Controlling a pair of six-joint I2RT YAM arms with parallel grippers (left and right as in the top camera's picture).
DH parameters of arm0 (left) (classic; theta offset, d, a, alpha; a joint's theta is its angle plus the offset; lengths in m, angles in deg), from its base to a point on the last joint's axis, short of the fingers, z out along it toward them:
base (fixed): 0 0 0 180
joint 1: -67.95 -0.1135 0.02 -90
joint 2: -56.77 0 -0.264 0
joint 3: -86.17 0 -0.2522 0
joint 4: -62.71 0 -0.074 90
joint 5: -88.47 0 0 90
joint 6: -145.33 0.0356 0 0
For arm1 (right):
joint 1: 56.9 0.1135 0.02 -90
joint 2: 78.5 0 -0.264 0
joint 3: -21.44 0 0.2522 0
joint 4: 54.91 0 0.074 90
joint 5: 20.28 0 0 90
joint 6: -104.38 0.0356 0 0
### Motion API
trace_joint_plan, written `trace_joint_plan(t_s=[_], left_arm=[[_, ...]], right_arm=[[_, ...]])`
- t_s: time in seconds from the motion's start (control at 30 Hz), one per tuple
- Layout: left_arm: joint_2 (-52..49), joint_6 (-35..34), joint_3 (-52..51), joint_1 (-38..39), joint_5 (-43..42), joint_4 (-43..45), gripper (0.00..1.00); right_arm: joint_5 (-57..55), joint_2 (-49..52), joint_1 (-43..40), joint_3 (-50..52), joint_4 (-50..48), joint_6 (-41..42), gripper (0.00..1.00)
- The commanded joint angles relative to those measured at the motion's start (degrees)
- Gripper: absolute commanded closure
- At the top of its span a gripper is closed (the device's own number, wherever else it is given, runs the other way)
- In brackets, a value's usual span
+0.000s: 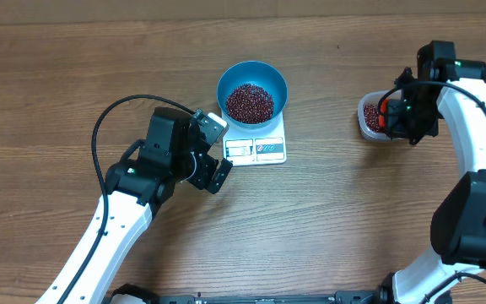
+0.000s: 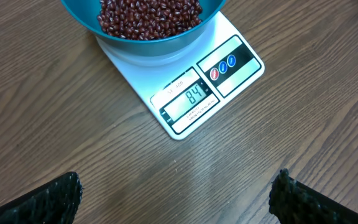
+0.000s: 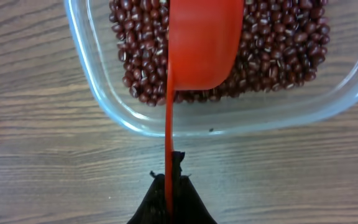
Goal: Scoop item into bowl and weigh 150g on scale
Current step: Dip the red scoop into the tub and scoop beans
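Left gripper: released wide, empty, just beside small white rectangular scale, mid-desk. Round bright-blue bowl on it holds small dark red-brown beans; display reads 84. Right gripper: clenched on red plastic scoop, handle straight ahead, cup over clear plastic tub near right edge. Bowl lies well left; right arm arched over tub.
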Motion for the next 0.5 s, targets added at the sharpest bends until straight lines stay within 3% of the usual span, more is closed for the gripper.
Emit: trace_joint_plan(t_s=[0.0,0.47], left_arm=[[-0.31,-0.66,-0.2,-0.2,0.37,0.04,0.0],[-0.31,-0.66,-0.2,-0.2,0.37,0.04,0.0]], right_arm=[[-0.74,0.63,-0.24,0.24,-0.94,0.37,0.96],[-0.39,0.76,-0.24,3.56,-2.97,0.09,0.96]])
